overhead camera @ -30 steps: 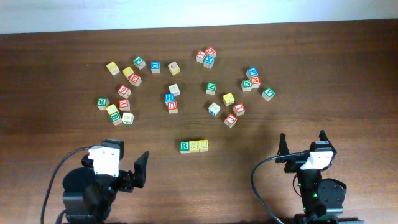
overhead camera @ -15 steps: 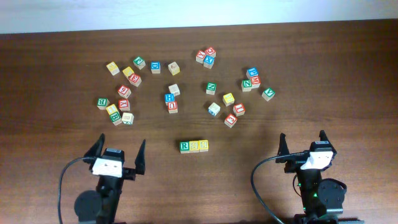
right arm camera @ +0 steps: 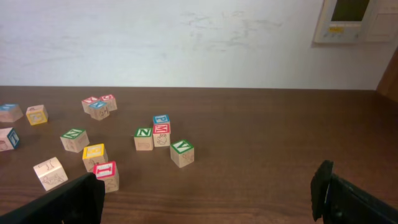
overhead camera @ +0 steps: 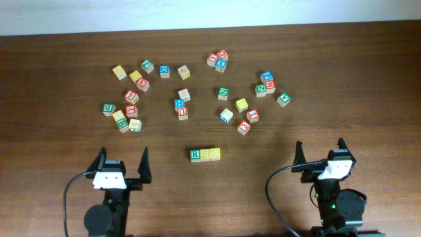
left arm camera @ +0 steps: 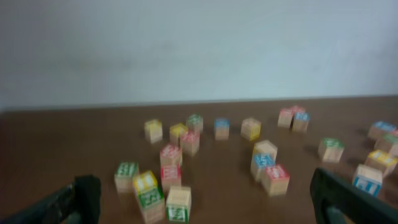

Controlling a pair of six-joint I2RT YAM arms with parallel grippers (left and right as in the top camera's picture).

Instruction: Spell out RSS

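Observation:
Three cubes lie in a touching row near the table's front middle: the green R cube [overhead camera: 195, 155] on the left, then two yellow-faced cubes [overhead camera: 205, 154] [overhead camera: 215, 153]. My left gripper [overhead camera: 122, 160] is open and empty at the front left, well left of the row. My right gripper [overhead camera: 320, 149] is open and empty at the front right. The row does not show in either wrist view. In the left wrist view the open fingers [left arm camera: 81, 196] frame scattered cubes. In the right wrist view the fingers [right arm camera: 326, 186] stand wide apart over bare wood.
Several loose letter cubes are scattered across the middle and back of the table: a cluster at the left [overhead camera: 125, 108], a touching group of three in the middle [overhead camera: 180, 108], a group at the back [overhead camera: 218, 60], and a cluster at the right [overhead camera: 266, 84]. A white wall lies behind the table.
My left arm has swung round from a tilted pose and shifted a little away from the front edge. The right arm and the cubes have not moved.

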